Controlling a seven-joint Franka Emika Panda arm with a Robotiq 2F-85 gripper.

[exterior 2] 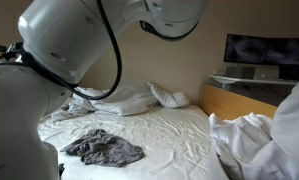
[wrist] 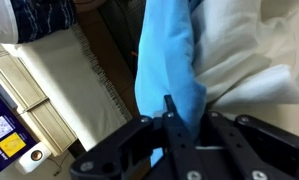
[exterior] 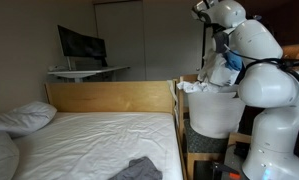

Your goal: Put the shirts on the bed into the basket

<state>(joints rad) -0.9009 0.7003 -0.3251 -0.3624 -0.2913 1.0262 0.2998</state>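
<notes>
Claw [wrist: 171, 116] was closed, gripping the blue shirt [wrist: 169, 55] by one end. In the wrist view the cloth was pinched between the fingers. The shirt hung as one narrow fold, its long axis running straight away from the claw, so vertical with the free end lowest.

Position: in an exterior view the blue shirt [exterior: 230, 66] was at the arm's end, above the basket [exterior: 217, 120]. The basket stood just beside the corner of the headboard [exterior: 114, 97], off the bed [exterior: 89, 140].

In the wrist view, white cloth lay just beside the blue fold. I judged this to be the white shirt [wrist: 251, 55], lying in the basket. An exterior view showed white cloth draped over the rim on the bed side. I could not tell whether the blue fold's free end touched the white cloth, or whether it had passed below the rim, because the arm covered that spot.

Governing relation: the basket lay straight below the claw, along the shirt's own hanging axis. Judgement: the next move needs only a release or a short lowering, with no sideways travel.

The grey shirt [exterior 2: 104, 149] lay crumpled on the sheet toward the foot of the bed, well apart from the claw and from the pillows [exterior 2: 139, 98]. It looked broader than deep, but I could not fix its axis against the bed. There is a single arm, so there is no choice of reach.
</notes>
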